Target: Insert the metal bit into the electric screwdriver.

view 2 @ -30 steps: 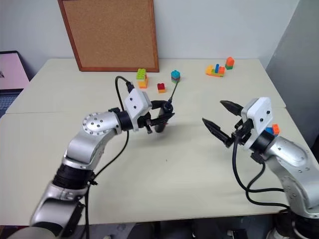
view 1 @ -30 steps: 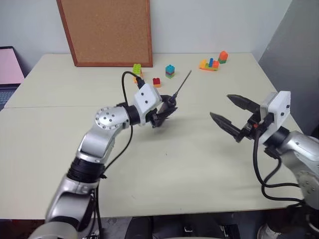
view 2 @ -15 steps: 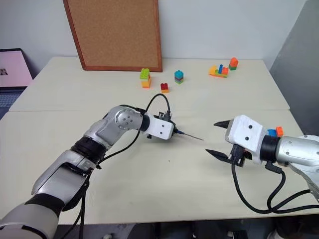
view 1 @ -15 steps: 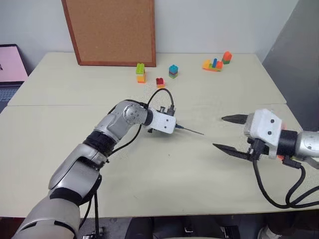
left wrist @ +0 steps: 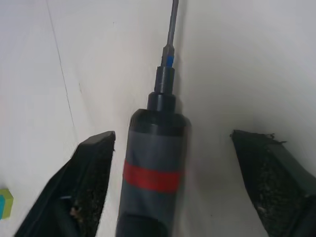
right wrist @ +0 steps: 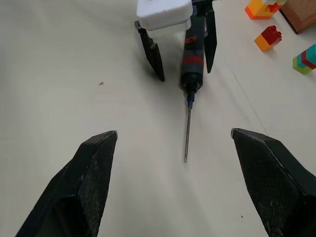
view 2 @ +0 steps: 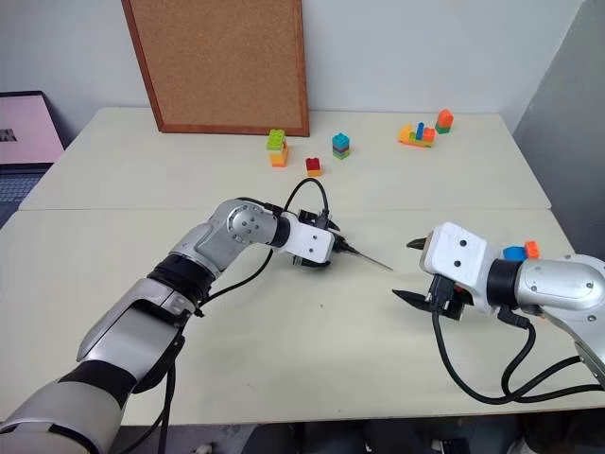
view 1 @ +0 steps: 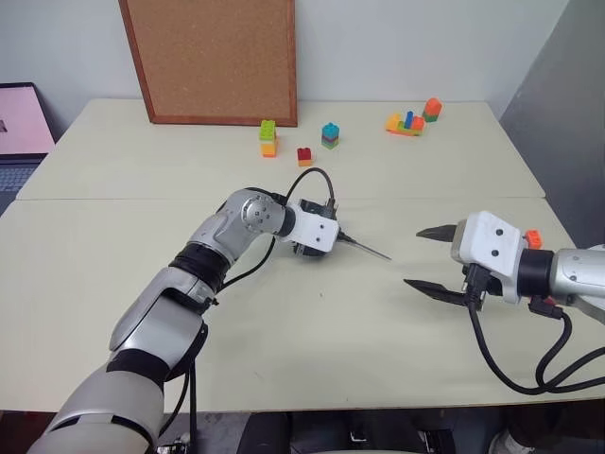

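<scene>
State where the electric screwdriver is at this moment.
The electric screwdriver lies on the table near its middle, between the open fingers of the left gripper, with the metal bit sticking out of its tip toward the right gripper.

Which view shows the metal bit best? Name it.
Right wrist view: the whole metal bit shows, seated in the electric screwdriver. Left wrist view cuts off its far end; the eye views show a thin sliver.

One screwdriver (right wrist: pixel 192 57) with one metal bit (right wrist: pixel 187 133) lies between the left pincer's (right wrist: pixel 181 52) fingers; beyond it, five brick clusters (view 1: pixel 268 138); one corkboard (view 1: pixel 213 59).
</scene>
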Controlling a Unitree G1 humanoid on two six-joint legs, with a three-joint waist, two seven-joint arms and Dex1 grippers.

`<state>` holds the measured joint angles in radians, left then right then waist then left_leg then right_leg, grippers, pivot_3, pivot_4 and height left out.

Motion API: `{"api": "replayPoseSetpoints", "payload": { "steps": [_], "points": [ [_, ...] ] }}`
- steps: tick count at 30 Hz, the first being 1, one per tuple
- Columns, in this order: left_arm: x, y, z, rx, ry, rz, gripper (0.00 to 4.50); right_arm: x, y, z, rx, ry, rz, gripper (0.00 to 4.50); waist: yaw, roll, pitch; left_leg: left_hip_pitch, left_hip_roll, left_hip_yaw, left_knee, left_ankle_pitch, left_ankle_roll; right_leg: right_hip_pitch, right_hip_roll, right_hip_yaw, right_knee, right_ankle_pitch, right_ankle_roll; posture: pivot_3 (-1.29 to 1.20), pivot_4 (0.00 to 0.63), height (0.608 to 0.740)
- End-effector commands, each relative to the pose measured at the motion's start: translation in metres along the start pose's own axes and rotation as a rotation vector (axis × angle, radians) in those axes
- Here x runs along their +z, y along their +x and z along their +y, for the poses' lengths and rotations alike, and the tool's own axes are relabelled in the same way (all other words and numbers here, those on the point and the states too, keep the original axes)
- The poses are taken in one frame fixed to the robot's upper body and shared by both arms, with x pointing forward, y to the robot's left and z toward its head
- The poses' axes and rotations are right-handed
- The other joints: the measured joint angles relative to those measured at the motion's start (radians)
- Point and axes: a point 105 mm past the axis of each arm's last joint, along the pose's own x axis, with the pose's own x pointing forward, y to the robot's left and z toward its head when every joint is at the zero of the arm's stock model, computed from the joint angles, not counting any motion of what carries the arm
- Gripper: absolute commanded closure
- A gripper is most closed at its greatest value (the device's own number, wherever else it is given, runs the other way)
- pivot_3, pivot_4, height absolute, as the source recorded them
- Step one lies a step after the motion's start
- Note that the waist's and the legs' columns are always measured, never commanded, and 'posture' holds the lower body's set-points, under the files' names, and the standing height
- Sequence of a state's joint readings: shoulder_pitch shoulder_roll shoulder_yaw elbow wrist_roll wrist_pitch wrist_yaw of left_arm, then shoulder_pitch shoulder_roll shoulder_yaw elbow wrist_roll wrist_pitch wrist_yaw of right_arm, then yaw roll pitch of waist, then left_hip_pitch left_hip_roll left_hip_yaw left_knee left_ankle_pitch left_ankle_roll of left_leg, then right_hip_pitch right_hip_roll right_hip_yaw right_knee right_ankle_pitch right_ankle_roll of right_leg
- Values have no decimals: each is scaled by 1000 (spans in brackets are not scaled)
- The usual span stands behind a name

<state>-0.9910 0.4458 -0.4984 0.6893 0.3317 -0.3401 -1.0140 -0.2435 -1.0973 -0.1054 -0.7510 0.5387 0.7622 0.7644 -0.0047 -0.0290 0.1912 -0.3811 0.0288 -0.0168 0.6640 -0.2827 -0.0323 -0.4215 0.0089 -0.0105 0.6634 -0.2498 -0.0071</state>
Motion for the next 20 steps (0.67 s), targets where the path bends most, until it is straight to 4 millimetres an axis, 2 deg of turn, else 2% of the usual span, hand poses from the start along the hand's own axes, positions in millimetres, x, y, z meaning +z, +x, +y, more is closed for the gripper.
{"api": "replayPoseSetpoints", "payload": {
  "steps": [1,3,6,8,11,15,17,20],
  "points": [
    [5,-27,21,100,-102,-67,10,6,-9,-13,-64,-41,-14,617,0,0,0,0,0,0,0,0,0,0,0,0,0,0,0,0,150,740],
    [2,-47,31,167,-181,-90,10,4,-12,-16,-86,-45,-8,617,-1,0,0,-1,0,0,0,0,0,-1,0,0,1,0,0,0,150,740],
    [3,-73,34,211,-306,-151,10,1,-17,-19,-112,-37,-4,617,-1,0,0,-1,1,-1,0,0,0,-1,0,-1,1,0,0,0,150,740],
    [1,-101,29,232,-448,-207,10,-3,-21,-23,-140,-30,-3,617,-1,0,0,0,1,-1,0,0,0,-1,0,0,1,0,0,0,150,740],
    [-10,-135,13,274,-561,-209,10,-7,-27,-26,-174,-21,-7,617,-8,0,0,0,1,-1,1,0,-1,-1,0,0,2,0,0,0,150,740],
    [-16,-153,-11,265,-622,-158,10,-8,-36,-25,-169,-14,-29,617,-3,0,0,1,1,-3,1,0,-1,0,-1,-2,3,0,0,0,150,740],
    [-17,-156,-18,269,-646,-150,10,-8,-40,-24,-164,-11,-48,617,6,0,0,2,1,-3,1,0,-1,1,-1,-2,3,0,0,0,150,740],
    [-29,-162,-36,291,-734,-127,10,-9,-46,-21,-154,3,-63,617,9,0,0,2,1,-4,2,0,-1,2,-2,-3,3,0,0,0,150,740]
  ]
}}
